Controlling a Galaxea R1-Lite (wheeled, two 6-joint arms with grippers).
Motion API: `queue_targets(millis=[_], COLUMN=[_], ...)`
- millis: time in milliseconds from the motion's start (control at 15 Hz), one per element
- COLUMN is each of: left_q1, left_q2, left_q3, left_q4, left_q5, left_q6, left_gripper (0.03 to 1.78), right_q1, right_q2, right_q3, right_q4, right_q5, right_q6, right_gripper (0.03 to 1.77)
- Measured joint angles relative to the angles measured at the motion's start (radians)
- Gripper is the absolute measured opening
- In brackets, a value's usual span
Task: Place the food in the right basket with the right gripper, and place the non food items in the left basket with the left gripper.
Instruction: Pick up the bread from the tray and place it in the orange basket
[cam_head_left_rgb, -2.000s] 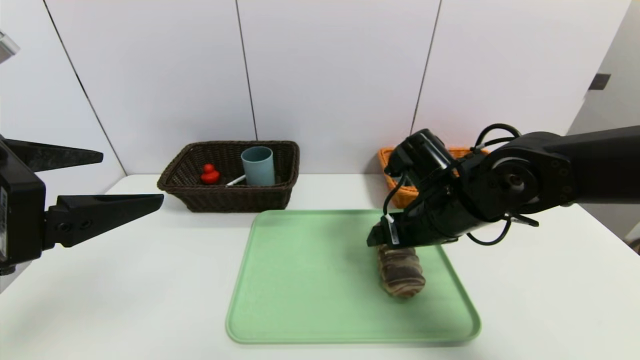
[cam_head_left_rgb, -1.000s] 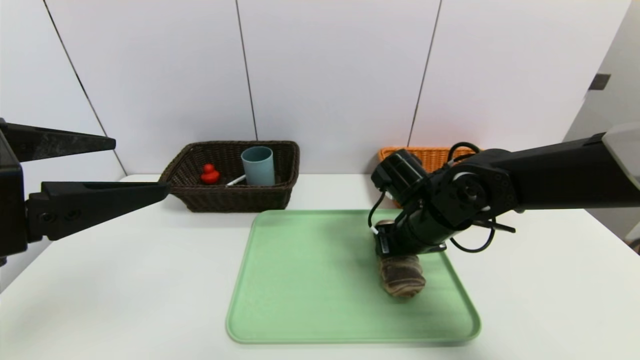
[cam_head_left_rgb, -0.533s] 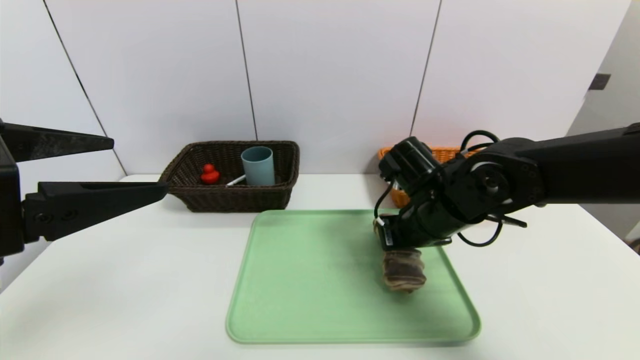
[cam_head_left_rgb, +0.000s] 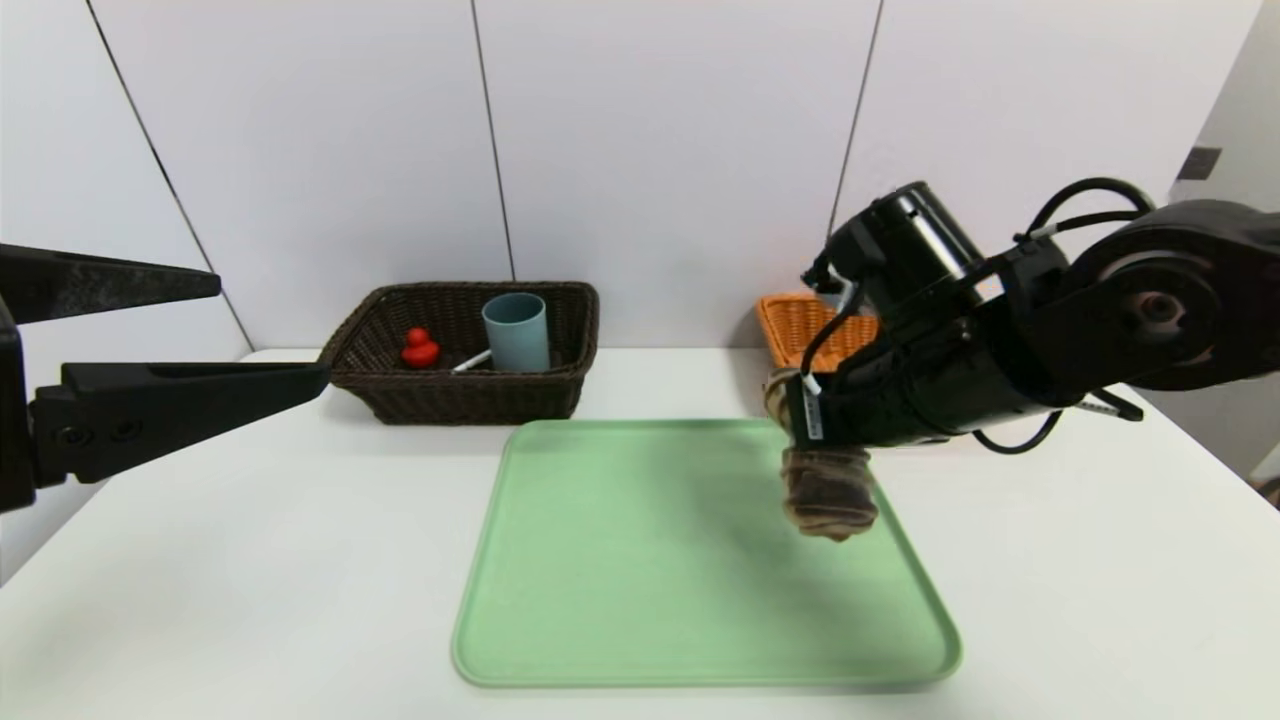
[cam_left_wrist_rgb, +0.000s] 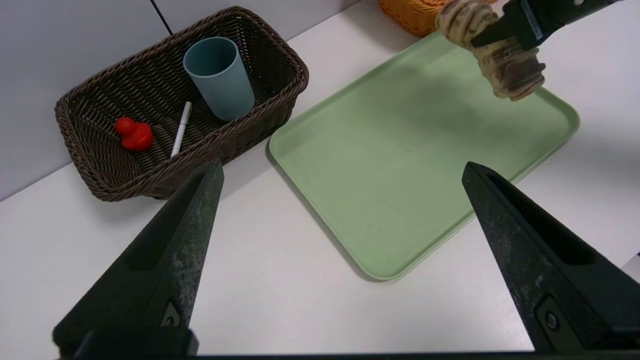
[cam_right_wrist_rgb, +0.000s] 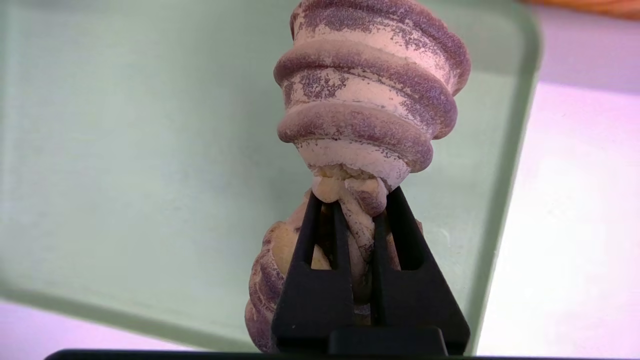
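Note:
A brown-and-cream twisted bread roll (cam_head_left_rgb: 828, 492) hangs above the right part of the green tray (cam_head_left_rgb: 620, 570), pinched at its middle by my right gripper (cam_head_left_rgb: 810, 425), which is shut on it. In the right wrist view the roll (cam_right_wrist_rgb: 367, 95) bulges past the two black fingers (cam_right_wrist_rgb: 320, 240). The orange basket (cam_head_left_rgb: 800, 325) stands behind the right arm, partly hidden. The dark brown basket (cam_head_left_rgb: 465, 395) at the back left holds a blue cup (cam_head_left_rgb: 516, 330), a red duck (cam_head_left_rgb: 420, 348) and a white pen (cam_head_left_rgb: 470, 362). My left gripper (cam_left_wrist_rgb: 340, 172) hovers open over the table's left side, holding nothing.
The white table's right edge (cam_head_left_rgb: 1200, 480) lies past the orange basket. A white panelled wall (cam_head_left_rgb: 660, 150) stands close behind both baskets. In the left wrist view the tray (cam_left_wrist_rgb: 400, 165) lies beside the brown basket (cam_left_wrist_rgb: 275, 107).
My right gripper closed on the roll, lifted it off the tray and carried it up and back toward the orange basket. The left arm barely moved.

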Motion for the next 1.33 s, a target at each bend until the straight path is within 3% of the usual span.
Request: queue_targets(millis=[533, 800, 933, 1133, 1333], left_q1=[0.0, 0.0, 0.0, 0.0, 0.0], left_q2=[0.007, 0.023, 0.043, 0.094, 0.151], left_q3=[-0.013, -0.016, -0.016, -0.018, -0.027], left_q4=[-0.004, -0.023, -0.046, -0.163, -0.215], left_q5=[-0.003, -0.003, -0.004, -0.046, -0.106], left_q6=[0.001, 0.001, -0.005, -0.003, -0.005], left_gripper=[1.69, 1.69, 1.69, 1.69, 1.69], right_q1=[-0.007, -0.065, -0.102, -0.162, -0.236], right_q2=[-0.166, -0.174, -0.156, -0.114, -0.087], right_q3=[-0.077, -0.148, -0.185, -0.221, -0.23], right_q4=[0.003, 0.004, 0.006, 0.007, 0.006], right_q5=[-0.014, -0.026, -0.064, -0.133, -0.139], right_q6=[-0.043, -0.045, -0.037, -0.019, 0.022], right_gripper=[0.15, 0.15, 0.15, 0.15, 0.15])
